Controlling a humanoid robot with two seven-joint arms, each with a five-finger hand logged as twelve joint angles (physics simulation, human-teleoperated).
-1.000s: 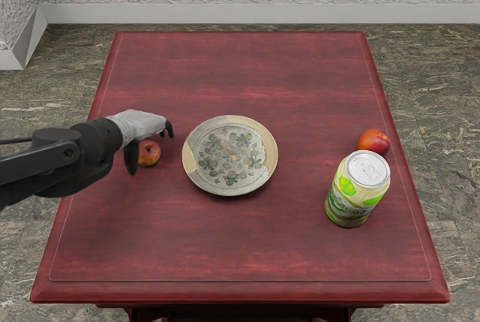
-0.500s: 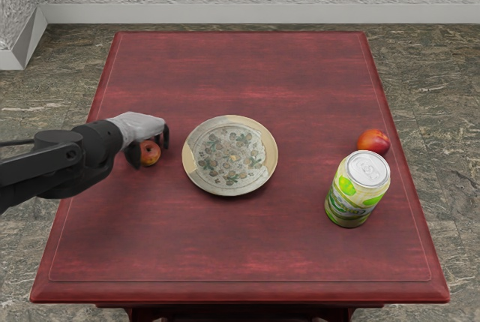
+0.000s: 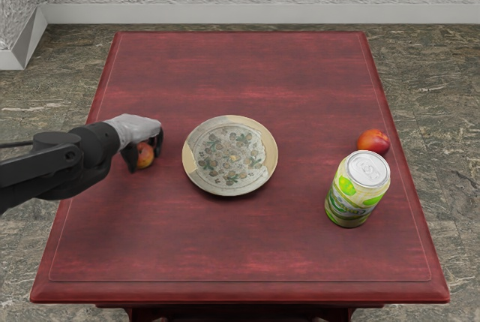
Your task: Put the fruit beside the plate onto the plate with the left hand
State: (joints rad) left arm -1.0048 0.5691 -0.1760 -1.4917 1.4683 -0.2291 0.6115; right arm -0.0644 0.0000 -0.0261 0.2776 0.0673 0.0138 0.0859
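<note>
Closing around the small fruit (image 3: 145, 156), the left hand (image 3: 135, 132) sits at the table's (image 3: 240, 74) left side, arm coming in from the left edge. Hand state: narrow, fingers (image 3: 157, 140) curled down over the far and right side of the fruit, dark thumb (image 3: 130, 159) on the near left side. The fruit is pinched between them, with only part of its red-orange skin showing under the grey palm. Cannot tell whether it is lifted clear or sitting on the tabletop; it looks low, at table level.

Fruit position: beside the left rim of the plate (image 3: 271, 155), not on it, with a clear gap of table between them. The fingertips are near the rim but apart from it.

The plate is round with a tan rim and a green-brown floral pattern in the centre. No writing on it.

Right side of the table: a can (image 3: 358, 189) stands upright, silver top with a pull tab, green and pale yellow print on the side. Its lettering is too small to read and the brand is not legible. A second fruit (image 3: 373, 141), red-orange, lies just behind the can near the right table edge, well apart from the plate and the hand.
</note>
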